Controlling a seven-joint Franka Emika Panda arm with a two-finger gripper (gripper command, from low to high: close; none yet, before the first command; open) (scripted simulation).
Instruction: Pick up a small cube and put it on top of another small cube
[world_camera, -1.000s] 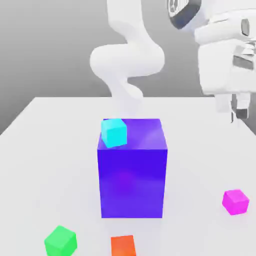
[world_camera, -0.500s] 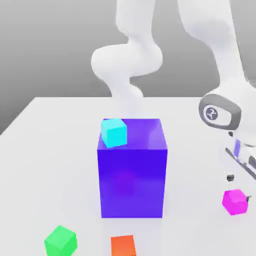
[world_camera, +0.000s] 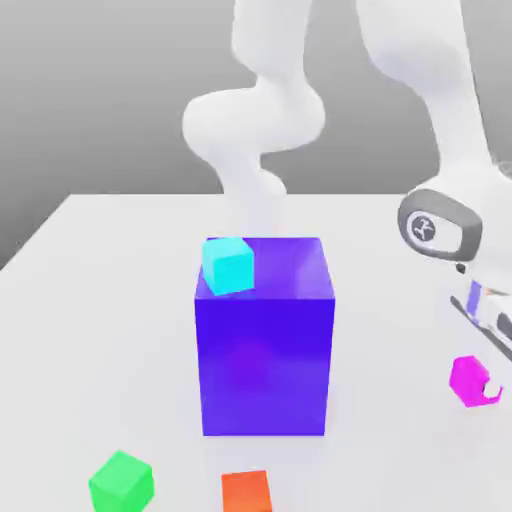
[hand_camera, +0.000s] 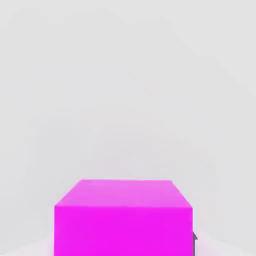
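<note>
Hand view: the magenta cube (hand_camera: 123, 230) sits right at the gripper (world_camera: 480, 383), jaws clamped on its sides. From that grip, in the exterior view, every candidate base lies toward the exterior view's left: the orange cube (world_camera: 246, 492) and green cube (world_camera: 122, 484) nearer the camera, then, farther back, the cyan cube (world_camera: 228, 266) atop the blue-violet block (world_camera: 265, 365). Which one is meant, I cannot tell; the cyan would need the higher lift.
</note>
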